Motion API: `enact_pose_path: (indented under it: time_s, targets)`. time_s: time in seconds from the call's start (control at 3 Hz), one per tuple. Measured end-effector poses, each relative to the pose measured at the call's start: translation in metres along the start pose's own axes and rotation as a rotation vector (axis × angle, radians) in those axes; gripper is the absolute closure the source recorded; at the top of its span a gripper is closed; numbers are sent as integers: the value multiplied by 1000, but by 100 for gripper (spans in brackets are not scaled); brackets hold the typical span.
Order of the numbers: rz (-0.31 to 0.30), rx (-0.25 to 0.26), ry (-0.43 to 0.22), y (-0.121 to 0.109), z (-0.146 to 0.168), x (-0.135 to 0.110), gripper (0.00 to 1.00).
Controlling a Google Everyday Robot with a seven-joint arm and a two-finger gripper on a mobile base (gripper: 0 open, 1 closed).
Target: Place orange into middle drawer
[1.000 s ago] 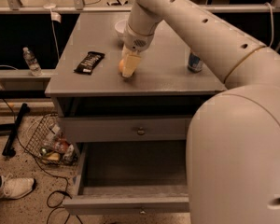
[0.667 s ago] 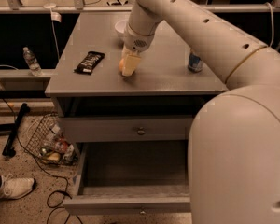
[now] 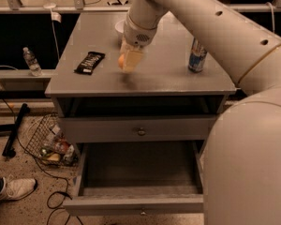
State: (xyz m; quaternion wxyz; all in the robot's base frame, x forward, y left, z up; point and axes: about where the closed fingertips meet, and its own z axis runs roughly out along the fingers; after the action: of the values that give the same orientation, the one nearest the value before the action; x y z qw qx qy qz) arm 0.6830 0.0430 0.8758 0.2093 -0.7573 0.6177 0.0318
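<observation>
My gripper (image 3: 129, 62) hangs over the middle of the grey cabinet top (image 3: 84, 86), pointing down. It is shut on the orange (image 3: 121, 61), which shows as a small orange patch at the left of the pale fingers. The gripper holds it just above the surface, with a faint shadow below. The middle drawer (image 3: 136, 203) is pulled wide open at the bottom of the view, and its grey inside holds nothing. The closed drawer front with a knob (image 3: 140, 131) belongs to the tier above it.
A white bowl (image 3: 119, 27) sits just behind the gripper. A black snack bar (image 3: 89, 62) lies to the left and a blue can (image 3: 196, 55) stands to the right. My arm's bulk (image 3: 253, 163) covers the right side. A wire basket (image 3: 51, 144), cables and a shoe (image 3: 16, 189) are on the floor at left.
The gripper with the orange has risen slightly off the cabinet top. Everything else is as before.
</observation>
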Motion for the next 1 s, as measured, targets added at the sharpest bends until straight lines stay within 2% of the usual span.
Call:
enact_pose_path:
  time_s: [0.33,0.67,1.0]
  targets:
    - [-121,-48,10,38,-26,-26,100]
    - [-177,-92,16,66,-37,-39,100]
    - [-232,-137,-2,99,-34,-43,100]
